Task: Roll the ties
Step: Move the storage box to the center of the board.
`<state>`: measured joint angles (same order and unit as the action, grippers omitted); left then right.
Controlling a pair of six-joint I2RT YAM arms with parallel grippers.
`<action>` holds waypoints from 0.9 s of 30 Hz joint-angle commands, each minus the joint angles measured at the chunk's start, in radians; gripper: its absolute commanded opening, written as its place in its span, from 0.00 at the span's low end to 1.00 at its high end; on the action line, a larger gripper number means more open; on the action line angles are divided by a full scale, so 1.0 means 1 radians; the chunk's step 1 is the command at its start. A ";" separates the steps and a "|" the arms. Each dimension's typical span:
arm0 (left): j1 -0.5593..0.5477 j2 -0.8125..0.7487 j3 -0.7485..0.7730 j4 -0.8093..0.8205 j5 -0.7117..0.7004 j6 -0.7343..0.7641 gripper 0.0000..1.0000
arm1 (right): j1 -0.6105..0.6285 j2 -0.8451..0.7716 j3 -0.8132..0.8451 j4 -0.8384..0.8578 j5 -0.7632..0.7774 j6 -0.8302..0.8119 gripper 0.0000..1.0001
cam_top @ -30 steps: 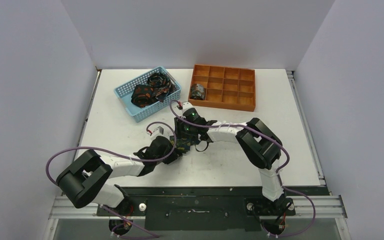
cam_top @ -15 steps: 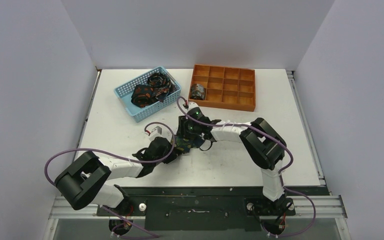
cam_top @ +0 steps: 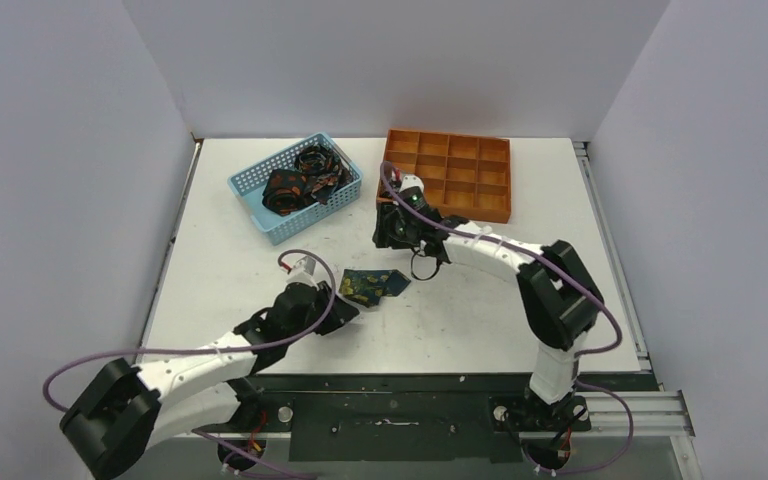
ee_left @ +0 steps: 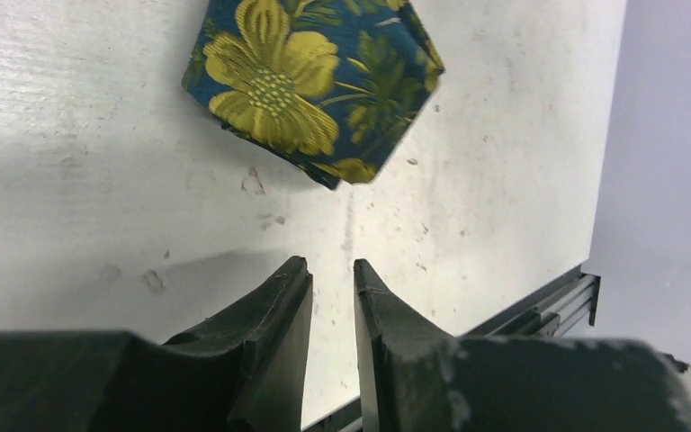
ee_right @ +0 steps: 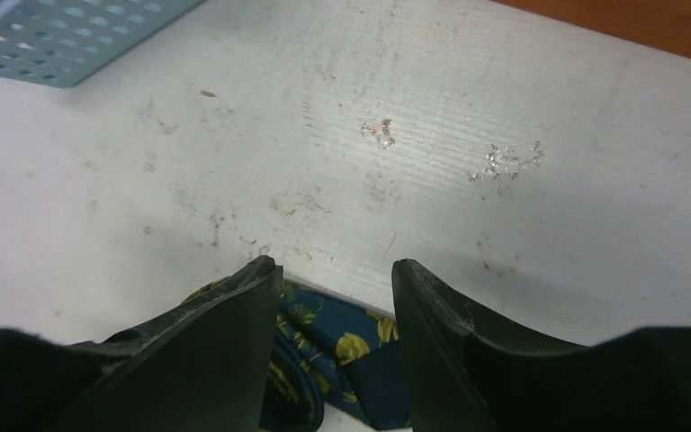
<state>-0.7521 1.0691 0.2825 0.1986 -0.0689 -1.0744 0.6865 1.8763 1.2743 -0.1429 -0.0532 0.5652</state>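
Note:
One tie is navy with yellow-green flowers. Its wide pointed end (cam_top: 372,285) lies flat on the table, and it fills the top of the left wrist view (ee_left: 315,81). My left gripper (cam_top: 345,308) sits just near-left of that end. Its fingers stand a narrow gap apart (ee_left: 331,263), with nothing between them and clear of the fabric. My right gripper (cam_top: 392,232) is farther back, near the orange tray's front left corner. It is partly open, clear of the rolled folds of the same floral tie (ee_right: 342,346), which lie on the table. More dark ties (cam_top: 295,182) lie bunched in the basket.
A light-blue mesh basket (cam_top: 250,205) stands at the back left, its corner in the right wrist view (ee_right: 72,36). The orange compartment tray (cam_top: 460,175) (ee_right: 648,22) is at the back centre-right, its edge just ahead of my right gripper. The right arm covers the tray's near-left compartment.
The left gripper has let go of the tie's wide end, opened a little and risen. The right gripper has moved away toward the tray with nothing in its jaws.

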 commanded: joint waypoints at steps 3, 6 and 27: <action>0.026 -0.298 0.123 -0.378 -0.085 0.152 0.30 | 0.012 -0.293 -0.206 0.104 -0.034 0.035 0.55; 0.103 -0.388 0.154 -0.414 -0.135 0.189 0.48 | 0.011 -0.368 -0.349 0.223 -0.134 0.115 0.62; 0.561 -0.094 0.074 0.062 0.410 0.095 0.74 | 0.044 -0.218 -0.518 0.564 -0.296 0.344 0.73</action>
<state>-0.2005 0.9642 0.3367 0.1501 0.2974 -0.9657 0.7223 1.6306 0.7013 0.3649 -0.3397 0.9138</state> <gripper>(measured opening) 0.738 0.734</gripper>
